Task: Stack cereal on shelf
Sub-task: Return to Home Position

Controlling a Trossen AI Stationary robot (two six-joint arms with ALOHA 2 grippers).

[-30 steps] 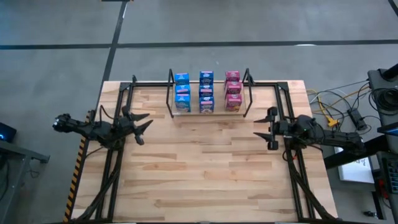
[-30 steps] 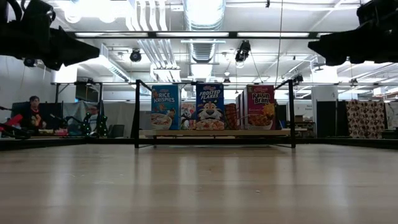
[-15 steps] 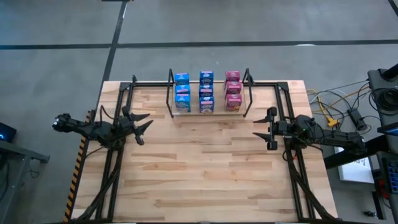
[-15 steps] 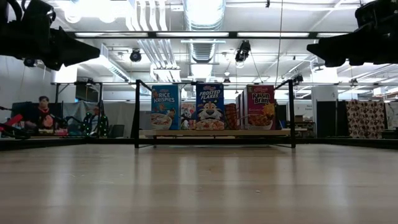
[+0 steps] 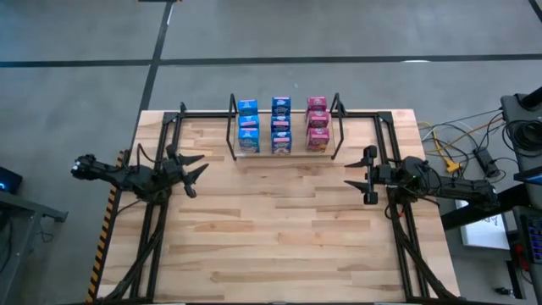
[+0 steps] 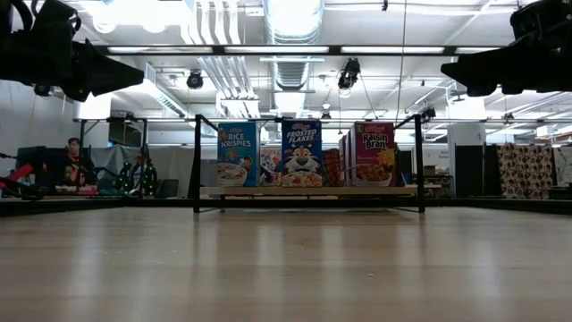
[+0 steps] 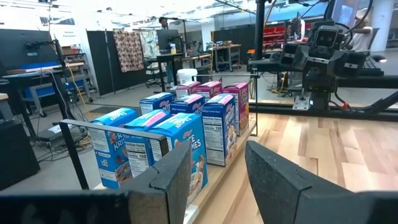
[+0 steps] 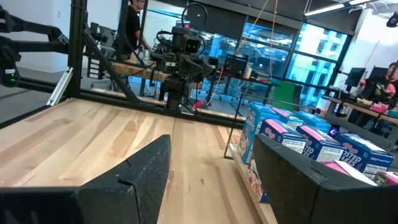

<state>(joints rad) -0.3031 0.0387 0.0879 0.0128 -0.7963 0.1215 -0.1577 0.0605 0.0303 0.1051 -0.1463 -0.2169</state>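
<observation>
All nine cereal boxes (image 5: 281,127) stand on the shelf (image 5: 232,135), which sits at the far edge of the desk (image 5: 279,229), midway between the two arms. They form three rows running near to far. The left and middle rows are blue and the right row is pink. In the low view the front boxes read Rice Krispies (image 6: 236,154), Frosted Flakes (image 6: 302,153) and Raisin Bran (image 6: 374,154). These three stand upright, side by side, with small gaps between them.

The left tool (image 5: 196,174) hangs above the left side of the desk, well apart from the shelf, its fingers spread and holding nothing. The right tool (image 5: 354,175) hangs above the right side, pointing toward the left one, its fingers likewise spread and empty. Both are raised off the wood and lie nearer than the shelf.
</observation>
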